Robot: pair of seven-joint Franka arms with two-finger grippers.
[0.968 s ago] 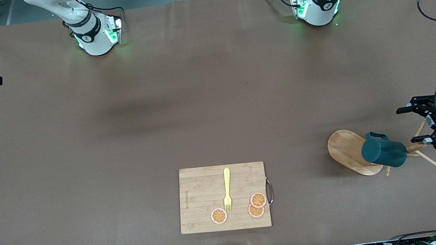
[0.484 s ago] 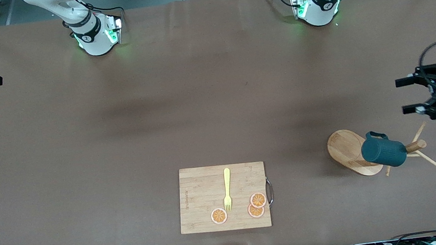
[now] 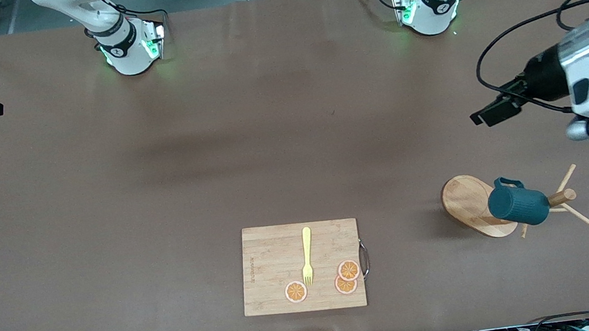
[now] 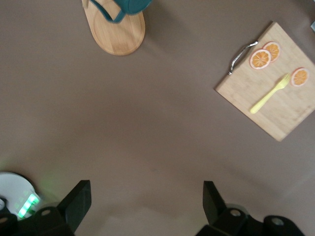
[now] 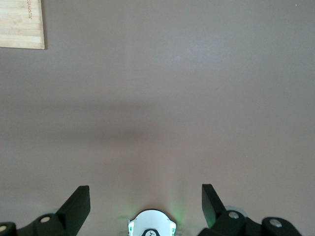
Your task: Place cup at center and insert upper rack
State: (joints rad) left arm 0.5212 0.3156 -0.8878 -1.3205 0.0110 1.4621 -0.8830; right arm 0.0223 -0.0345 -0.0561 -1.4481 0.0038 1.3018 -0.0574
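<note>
The right pincer (image 5: 145, 209) is at the left edge of the front view; its own wrist view shows it spread wide and empty over bare brown bench (image 3: 109, 211). The left pincer (image 4: 145, 206) shows in the front view over the left arm's end of the bench; its wrist view shows it wide open, holding nothing.

One light wooden mug tree with an oval bamboo base (image 3: 471, 205) stands upright near that end, nearer the front camera. One dark teal ribbed cup (image 3: 519, 206) hangs on it and hides most of it.

One rectangular bamboo cutting board (image 3: 272, 258) carries one yellow plastic fork (image 3: 307, 257) and three orange slices (image 3: 349, 269), two of them overlapping.
</note>
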